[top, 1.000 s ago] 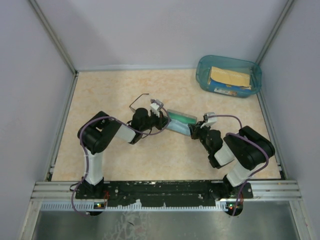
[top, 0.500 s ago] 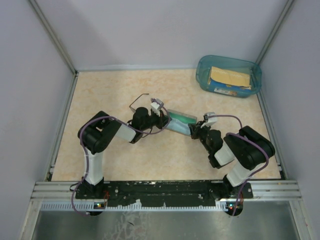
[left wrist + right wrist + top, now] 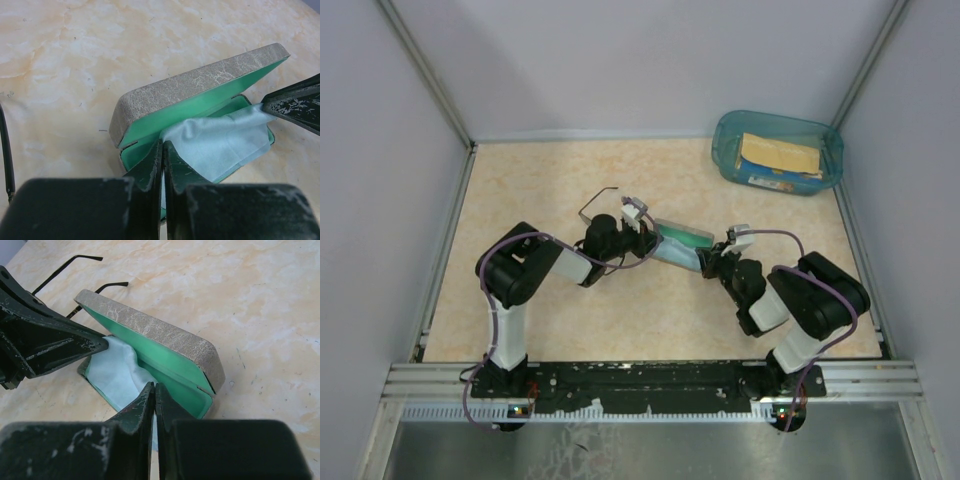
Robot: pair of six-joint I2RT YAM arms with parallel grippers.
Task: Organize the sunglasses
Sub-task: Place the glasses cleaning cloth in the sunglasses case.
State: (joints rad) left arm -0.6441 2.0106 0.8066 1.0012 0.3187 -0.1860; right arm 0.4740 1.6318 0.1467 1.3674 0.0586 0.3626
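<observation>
The sunglasses [image 3: 597,202] lie on the table behind my left gripper [image 3: 645,240]; their thin dark temple arms show in the right wrist view [image 3: 75,262] and at the left edge of the left wrist view [image 3: 4,150]. The grey case [image 3: 200,85] stands open between the grippers, its green inside up. The light blue cloth [image 3: 225,142] lies in its base. My left gripper [image 3: 163,145] is shut on the cloth's far-left corner. My right gripper [image 3: 154,386] is shut on the far-right corner of the cloth [image 3: 112,372]. The lenses are hidden.
A teal bin [image 3: 730,150] holding a yellow packet sits at the back right corner. Grey walls close in the table on three sides. A metal rail [image 3: 650,378] runs along the near edge by the arm bases.
</observation>
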